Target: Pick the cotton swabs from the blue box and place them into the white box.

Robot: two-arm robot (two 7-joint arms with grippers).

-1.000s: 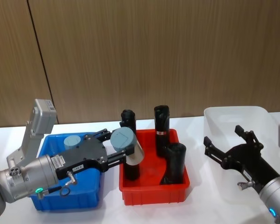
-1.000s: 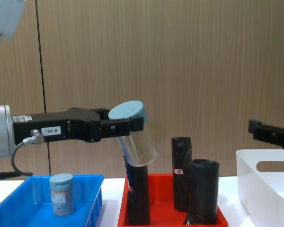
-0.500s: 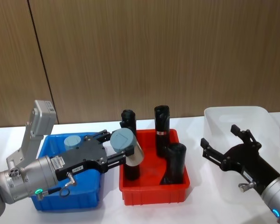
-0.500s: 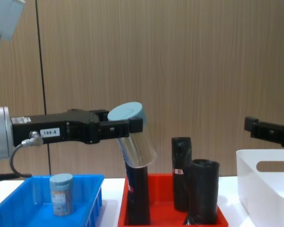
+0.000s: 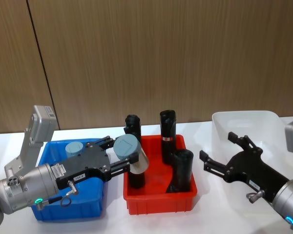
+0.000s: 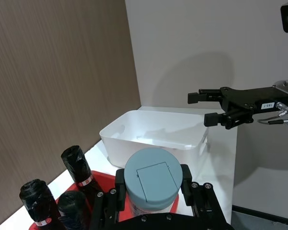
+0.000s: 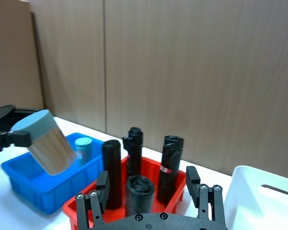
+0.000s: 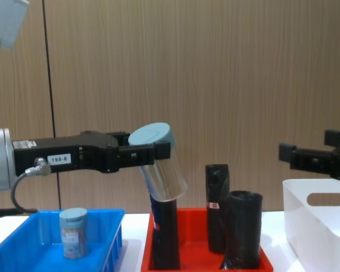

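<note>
Your white table (image 5: 151,222) stands before a wood-panelled wall (image 5: 185,58). Your left gripper (image 8: 158,150) is clamped on one cotton swab jar (image 8: 167,178), held tilted above the red tray's (image 5: 161,202) left end. A second jar (image 8: 72,233) stands in the blue box (image 5: 73,209). Your right gripper (image 5: 218,147) is spread wide and hovers between that tray and the white box (image 5: 244,119).

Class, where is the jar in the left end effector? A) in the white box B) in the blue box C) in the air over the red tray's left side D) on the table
C: the left end effector grips the cotton swab jar, tilted, clear above the red tray.
</note>
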